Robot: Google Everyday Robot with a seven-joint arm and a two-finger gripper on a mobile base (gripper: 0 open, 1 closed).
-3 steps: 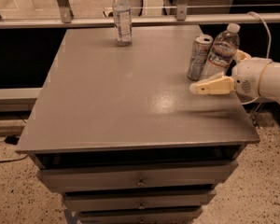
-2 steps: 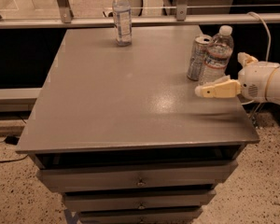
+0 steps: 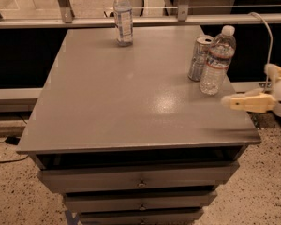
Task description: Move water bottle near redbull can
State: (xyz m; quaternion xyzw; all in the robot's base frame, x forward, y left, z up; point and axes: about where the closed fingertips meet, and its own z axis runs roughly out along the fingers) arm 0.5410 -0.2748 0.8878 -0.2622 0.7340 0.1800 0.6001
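**Tool backs off; bottle left standing by the can**

Nearest are the drawers [image 3: 140, 179] under the grey tabletop [image 3: 107, 102]. Just past the front right corner, the tool [image 3: 230, 102] hangs at the tabletop's right edge, its pale tip pointing left toward the task's things. It holds nothing. It is fully open.

That is the change: a second ago the tool sat close beside the bottle, and it has since drawn back to the right and toward the front, so there is now a clear gap between them. The bottle and the can have barely shifted meanwhile. I read this as a release followed by a retreat, which would put the task at or very near its end.

Further in, the bottle [image 3: 216, 64] stands on the right side of the tabletop, just beside the can [image 3: 198, 60], to its right and slightly nearer the front. They look to be touching or almost so. The bottle's long axis is vertical, white cap up, with no lean to be seen, and it overtops the can.

At the back edge, well apart from both, stands the far bottle [image 3: 123, 20], also upright.
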